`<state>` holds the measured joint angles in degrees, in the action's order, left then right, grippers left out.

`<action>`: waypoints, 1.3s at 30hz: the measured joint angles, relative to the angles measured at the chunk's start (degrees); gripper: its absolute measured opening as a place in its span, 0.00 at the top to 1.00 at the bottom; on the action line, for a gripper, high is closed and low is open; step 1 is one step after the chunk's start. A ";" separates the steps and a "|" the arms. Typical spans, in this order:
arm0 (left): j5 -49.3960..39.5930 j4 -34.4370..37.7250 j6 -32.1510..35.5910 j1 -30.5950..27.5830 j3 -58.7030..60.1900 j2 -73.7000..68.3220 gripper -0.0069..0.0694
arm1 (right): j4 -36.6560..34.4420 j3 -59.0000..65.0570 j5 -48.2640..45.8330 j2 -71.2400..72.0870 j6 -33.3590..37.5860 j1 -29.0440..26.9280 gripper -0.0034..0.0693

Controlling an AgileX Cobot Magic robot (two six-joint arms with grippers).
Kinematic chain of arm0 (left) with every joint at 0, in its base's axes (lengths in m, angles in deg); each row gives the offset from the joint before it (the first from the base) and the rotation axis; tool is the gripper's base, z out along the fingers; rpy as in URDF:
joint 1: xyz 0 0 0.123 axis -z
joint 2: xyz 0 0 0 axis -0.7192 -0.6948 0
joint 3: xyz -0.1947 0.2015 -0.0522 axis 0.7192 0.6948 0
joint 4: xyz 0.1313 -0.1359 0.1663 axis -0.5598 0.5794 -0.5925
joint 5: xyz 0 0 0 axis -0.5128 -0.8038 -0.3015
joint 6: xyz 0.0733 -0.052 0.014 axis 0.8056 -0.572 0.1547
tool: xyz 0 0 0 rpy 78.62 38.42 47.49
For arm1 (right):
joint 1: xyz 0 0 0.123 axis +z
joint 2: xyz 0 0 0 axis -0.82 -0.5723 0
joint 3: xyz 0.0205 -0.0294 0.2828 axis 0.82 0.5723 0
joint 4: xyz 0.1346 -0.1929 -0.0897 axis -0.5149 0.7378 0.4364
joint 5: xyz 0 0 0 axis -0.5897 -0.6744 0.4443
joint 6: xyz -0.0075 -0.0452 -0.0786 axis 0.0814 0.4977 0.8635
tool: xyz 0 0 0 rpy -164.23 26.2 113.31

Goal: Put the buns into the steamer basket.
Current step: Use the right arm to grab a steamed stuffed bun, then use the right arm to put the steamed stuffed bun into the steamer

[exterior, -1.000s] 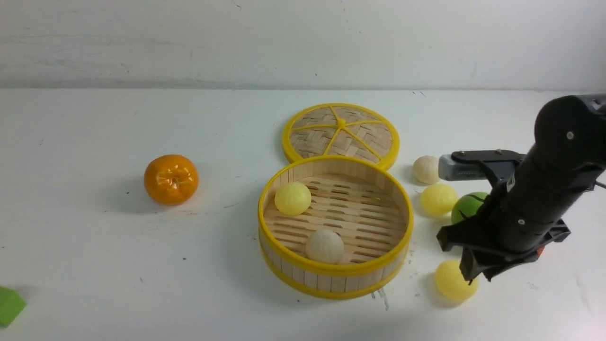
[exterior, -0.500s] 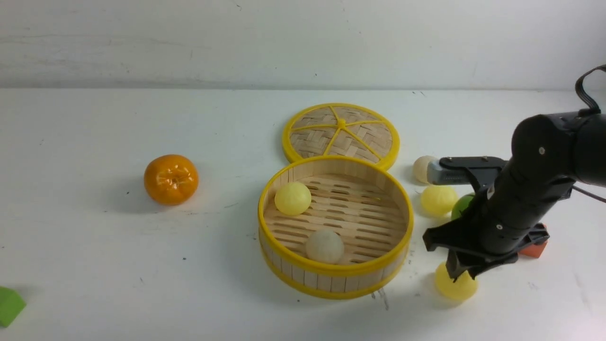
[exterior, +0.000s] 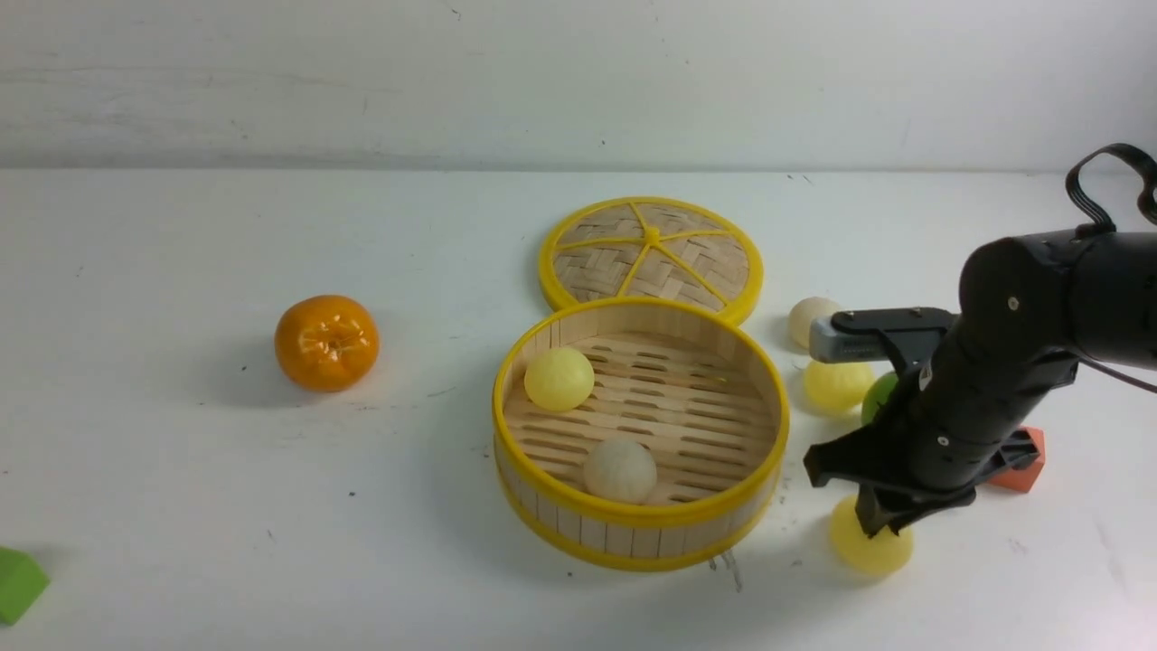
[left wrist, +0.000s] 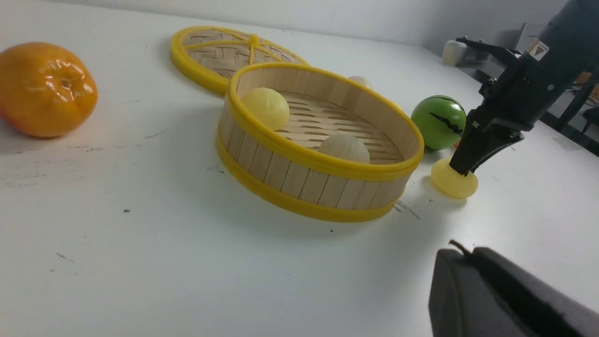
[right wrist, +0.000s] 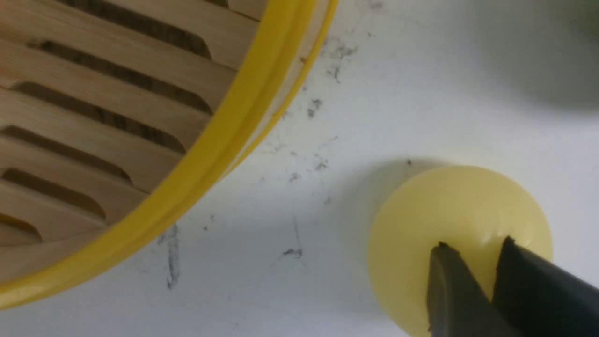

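The left tool (left wrist: 505,295) shows its two fingers in its own wrist view; it is almost closed. On the white surface (exterior: 181,506), a glossy tangerine (exterior: 326,343) sits at the left. In the middle stands the steamer basket (exterior: 637,517), holding a pale yellow bun (exterior: 559,379) against its left wall and an off-white bun (exterior: 620,470) by its front wall. Its woven lid (exterior: 651,249) lies flat behind it.

Right of the basket, three more buns lie on the surface: a second off-white bun (exterior: 807,316), a second yellow bun (exterior: 833,387), and nearest the camera the front yellow bun (exterior: 872,547). The right tool (exterior: 872,526) has its tips drawn nearly together, pinching a small fold of that bun's soft top.

So shallow a pinch on a round, squashy ball could slip on lifting. The bun might then roll away or knock the basket's rim.

The front bun sits directly under the tool tips, resting on the surface, just beside the basket's right front wall.
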<state>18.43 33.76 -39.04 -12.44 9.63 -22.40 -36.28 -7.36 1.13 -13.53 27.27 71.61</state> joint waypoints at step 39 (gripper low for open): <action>-0.21 0.00 0.00 0.00 0.00 0.00 0.84 | -2.30 -18.89 -0.74 -8.51 -1.51 9.15 0.76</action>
<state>18.22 33.76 -39.04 -12.44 9.63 -22.40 -38.58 -26.25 0.39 -22.04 25.76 80.76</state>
